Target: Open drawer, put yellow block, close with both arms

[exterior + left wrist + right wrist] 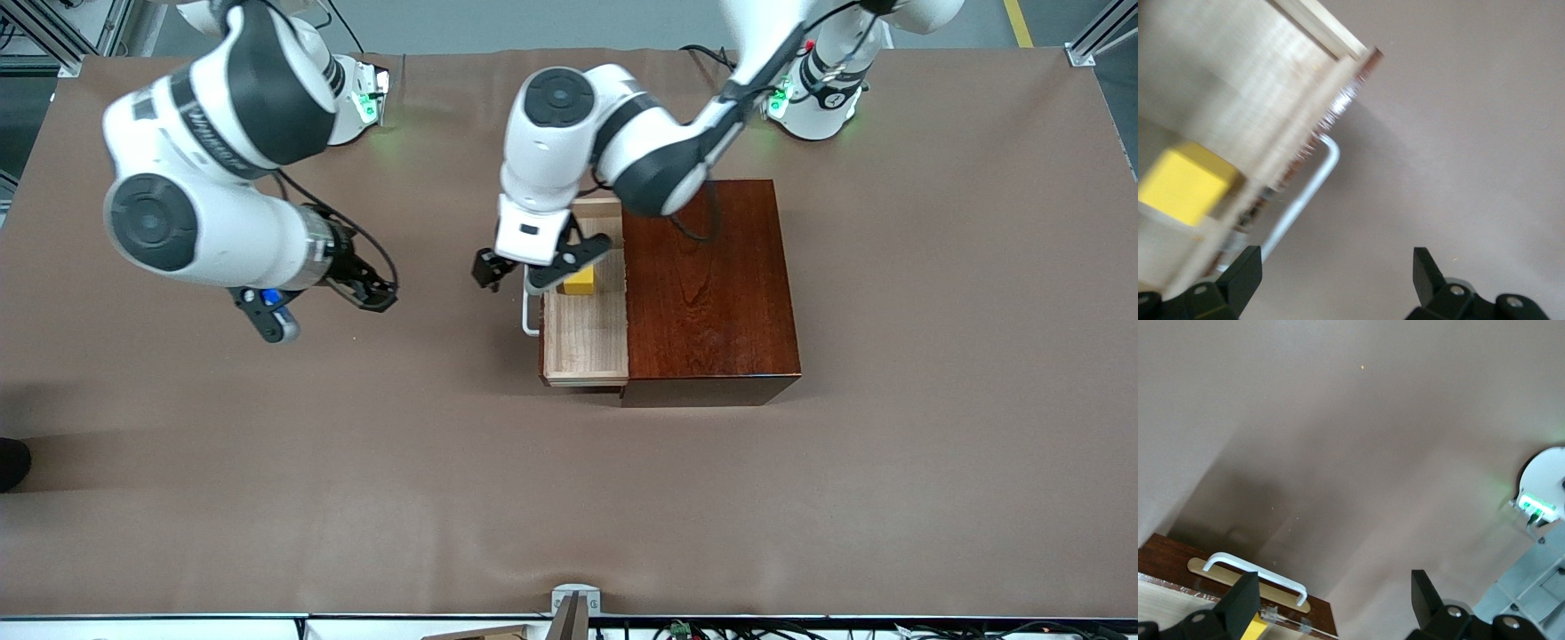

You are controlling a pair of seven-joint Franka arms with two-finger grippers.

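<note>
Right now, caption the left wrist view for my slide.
Yellow block in the open drawer, open left gripper over the handle.

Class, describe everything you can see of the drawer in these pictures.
The drawer is a pale light-wood tray with a dark reddish-brown front and a white bar handle. It stands pulled out of the glossy mahogany box, toward the right arm's end of the table. The yellow block lies inside it.

Brown cloth-covered table (569, 498), grey floor (533, 22) around.

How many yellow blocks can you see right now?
1. The small bright yellow cube sits in the open pale-wood drawer, partly under the left hand. None elsewhere in view.
</note>
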